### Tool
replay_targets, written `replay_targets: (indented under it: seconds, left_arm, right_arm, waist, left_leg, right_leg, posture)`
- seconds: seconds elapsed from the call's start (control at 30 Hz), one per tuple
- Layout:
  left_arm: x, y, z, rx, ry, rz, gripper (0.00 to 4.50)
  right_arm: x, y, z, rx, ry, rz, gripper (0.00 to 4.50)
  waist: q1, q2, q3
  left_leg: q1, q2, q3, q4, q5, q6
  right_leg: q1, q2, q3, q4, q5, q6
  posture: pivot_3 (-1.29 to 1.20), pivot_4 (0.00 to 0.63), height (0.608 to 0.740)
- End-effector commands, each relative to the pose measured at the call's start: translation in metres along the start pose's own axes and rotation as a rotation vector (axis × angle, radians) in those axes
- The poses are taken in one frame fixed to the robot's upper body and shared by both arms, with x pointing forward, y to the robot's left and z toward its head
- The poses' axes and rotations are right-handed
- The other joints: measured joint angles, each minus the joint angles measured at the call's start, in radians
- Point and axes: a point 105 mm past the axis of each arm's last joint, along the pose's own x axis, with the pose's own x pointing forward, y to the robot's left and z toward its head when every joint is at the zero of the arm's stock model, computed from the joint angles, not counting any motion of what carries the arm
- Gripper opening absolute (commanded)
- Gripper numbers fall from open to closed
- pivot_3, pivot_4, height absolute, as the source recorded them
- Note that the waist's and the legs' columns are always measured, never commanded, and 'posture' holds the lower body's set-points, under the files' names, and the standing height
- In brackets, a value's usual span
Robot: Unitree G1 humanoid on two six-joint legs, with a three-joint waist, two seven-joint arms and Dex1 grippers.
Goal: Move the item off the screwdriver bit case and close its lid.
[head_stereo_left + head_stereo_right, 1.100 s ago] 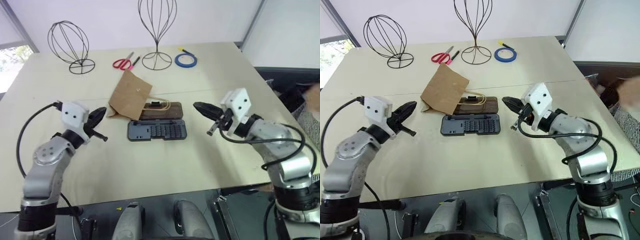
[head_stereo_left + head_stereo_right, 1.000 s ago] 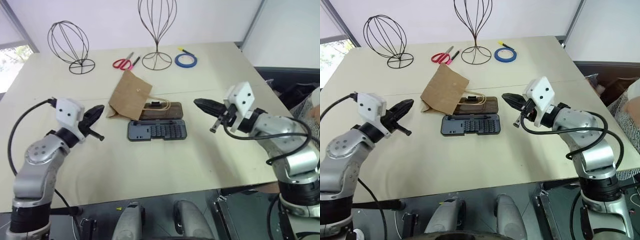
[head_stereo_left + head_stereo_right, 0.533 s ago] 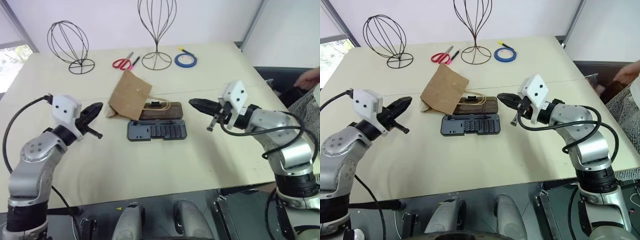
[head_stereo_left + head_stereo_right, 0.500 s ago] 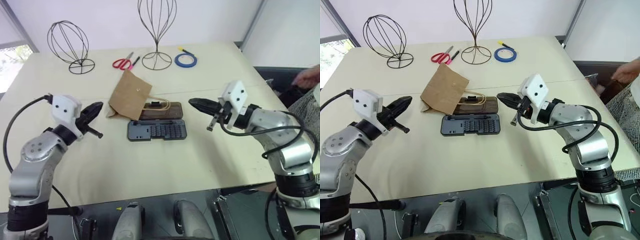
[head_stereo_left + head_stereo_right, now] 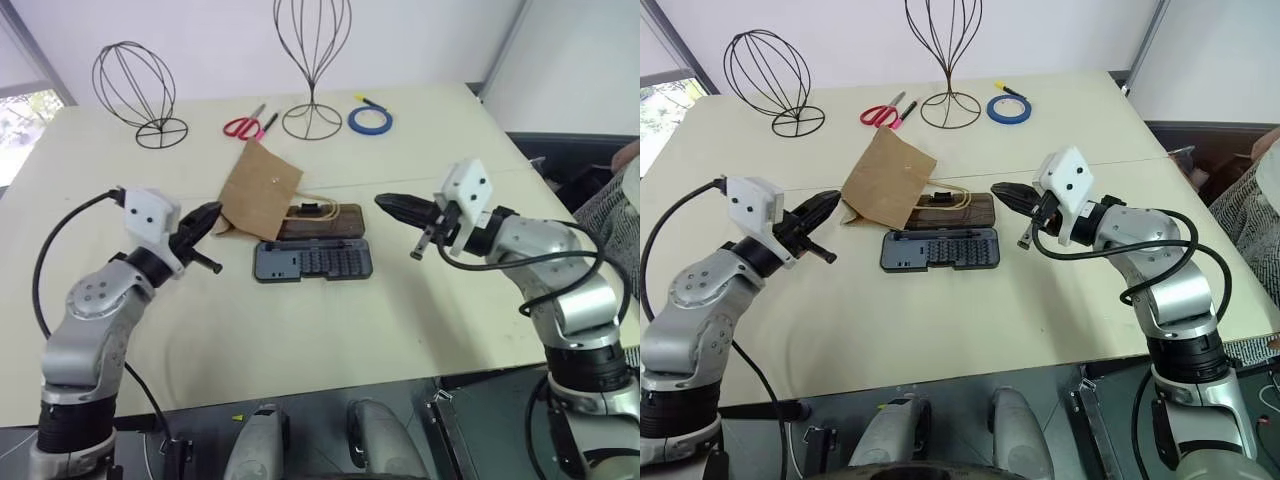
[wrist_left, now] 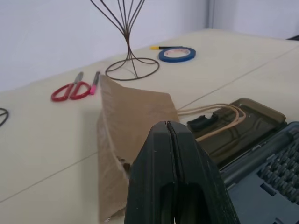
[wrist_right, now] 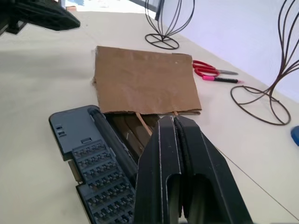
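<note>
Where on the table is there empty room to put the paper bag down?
Bare table lies in front of the bit case, and between the round wire stand and the paper bag. It is crowded at the back: scissors, tall wire stand, blue tape.

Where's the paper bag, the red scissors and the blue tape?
paper bag (image 5: 262,190), left eye view, middle of its flat side
red scissors (image 5: 241,127), left eye view, handles
blue tape (image 5: 370,121), left eye view, ring's near edge

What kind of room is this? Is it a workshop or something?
Probably a workshop or robot test room. A big tan table holds a screwdriver bit case with its lid open, red scissors, a roll of blue tape and two wire stands, with plain white walls behind.
</note>
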Motion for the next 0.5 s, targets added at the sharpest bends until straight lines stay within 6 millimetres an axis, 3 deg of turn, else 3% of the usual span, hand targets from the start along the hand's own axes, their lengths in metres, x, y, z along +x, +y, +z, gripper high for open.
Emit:
replay_targets:
  seconds: [0.03, 0.1, 0.33, 0.5]
  left_arm:
    - [0.0, 0.004, 0.003, 0.056, -0.005, 0.015, 0.25]
    - [0.0, 0.008, 0.001, 0.063, 0.001, 0.027, 0.85]
    - [0.002, 0.033, 0.002, -0.005, -0.007, 0.126, 4.47]
    - [0.01, 0.043, 0.005, -0.151, -0.045, 0.192, 4.47]
  right_arm:
    - [0.004, 0.0, 0.014, -0.042, -0.052, -0.001, 0.0]
    - [0.006, 0.0, 0.014, -0.047, -0.056, -0.002, 0.0]
    - [0.009, 0.001, 0.013, -0.05, -0.076, -0.023, 0.0]
    - [0.011, 0.006, 0.012, -0.039, -0.087, -0.03, 0.0]
  waist:
    - [0.0, 0.0, 0.0]
    - [0.001, 0.0, 0.0]
    - [0.002, 0.0, 0.0]
    - [0.002, 0.0, 0.0]
  left_leg:
    - [0.0, 0.0, 0.0, 0.0, 0.0, 0.0]
    - [0.0, 0.0, 0.0, 0.0, 0.0, 0.0]
    - [0.0, 0.0, 0.0, 0.0, 0.0, 0.0]
    - [0.0, 0.0, 0.0, 0.0, 0.0, 0.0]
  right_leg:
    - [0.0, 0.0, 0.0, 0.0, 0.0, 0.0]
    - [0.0, 0.0, 0.0, 0.0, 0.0, 0.0]
    - [0.0, 0.0, 0.0, 0.0, 0.0, 0.0]
    - [0.0, 0.0, 0.0, 0.0, 0.0, 0.0]
  posture:
    - [0.0, 0.15, 0.74]
    - [0.0, 0.15, 0.74]
    - [0.0, 0.15, 0.74]
    - [0.0, 0.15, 0.74]
